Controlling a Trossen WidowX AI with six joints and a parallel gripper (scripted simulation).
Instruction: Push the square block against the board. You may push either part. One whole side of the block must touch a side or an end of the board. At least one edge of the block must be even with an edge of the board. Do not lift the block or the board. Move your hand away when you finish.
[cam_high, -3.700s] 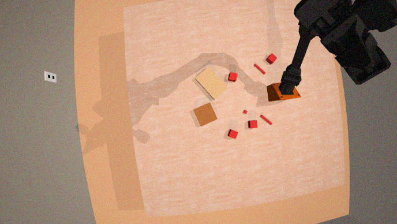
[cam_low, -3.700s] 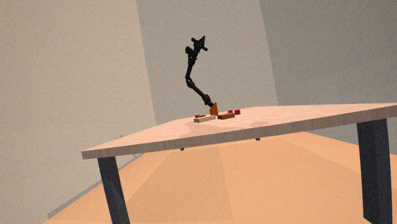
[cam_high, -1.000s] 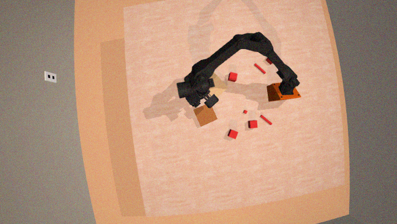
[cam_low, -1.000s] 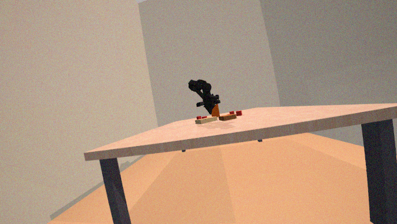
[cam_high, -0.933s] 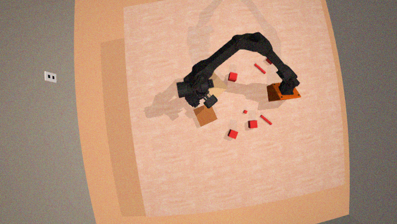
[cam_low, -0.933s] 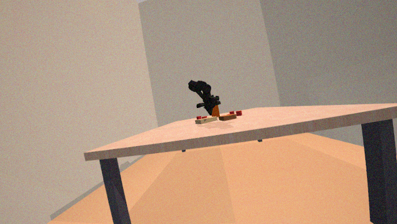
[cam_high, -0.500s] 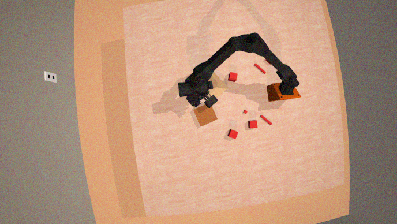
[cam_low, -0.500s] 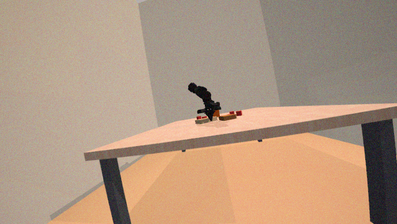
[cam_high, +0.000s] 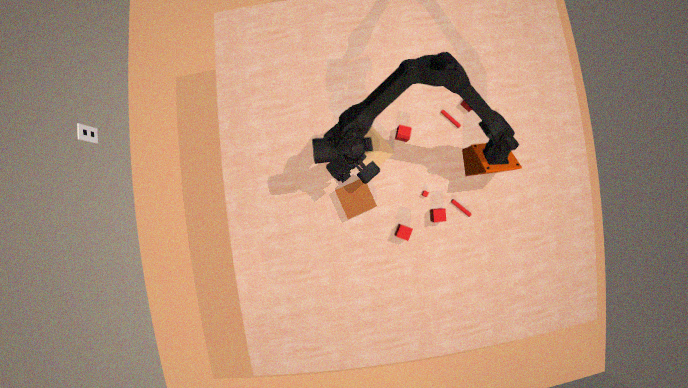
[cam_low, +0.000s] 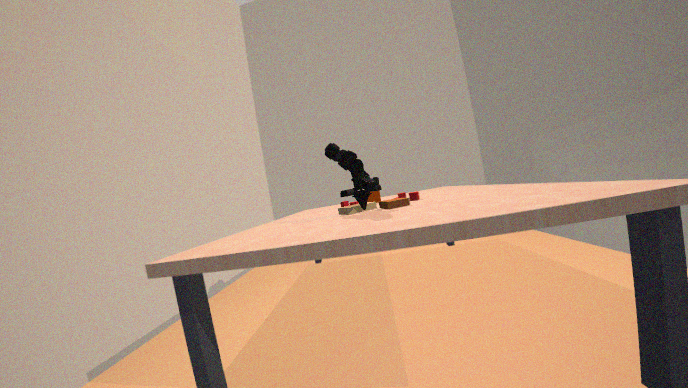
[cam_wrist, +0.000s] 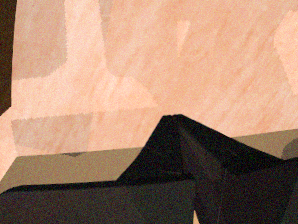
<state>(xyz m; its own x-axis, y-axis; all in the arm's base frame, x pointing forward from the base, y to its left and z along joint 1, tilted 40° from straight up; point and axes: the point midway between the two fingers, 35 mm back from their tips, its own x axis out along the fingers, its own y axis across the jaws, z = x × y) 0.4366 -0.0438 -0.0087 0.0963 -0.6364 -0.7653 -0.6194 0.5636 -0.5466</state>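
Note:
The square block (cam_high: 356, 201) (cam_low: 395, 203) is brown and lies flat beside the arm's hand; its dark side shows at the upper left of the wrist view (cam_wrist: 5, 55). The pale tan board (cam_high: 382, 149) (cam_low: 348, 211) (cam_wrist: 65, 170) lies flat, partly hidden under the arm in the top view. A small gap shows between board and block in the exterior view. My gripper (cam_low: 364, 207) (cam_wrist: 172, 124) is shut and empty, pointing down, its tips low at the board's side. In the top view the tips are hidden under the hand.
Red cubes (cam_high: 403, 133) (cam_high: 404, 232) (cam_high: 438, 215) (cam_high: 466, 105), a tiny red cube (cam_high: 425, 193) and red rods (cam_high: 450, 118) (cam_high: 461, 208) lie between the hand and the arm's orange base (cam_high: 475, 161). The arm arches over the table (cam_high: 400, 300).

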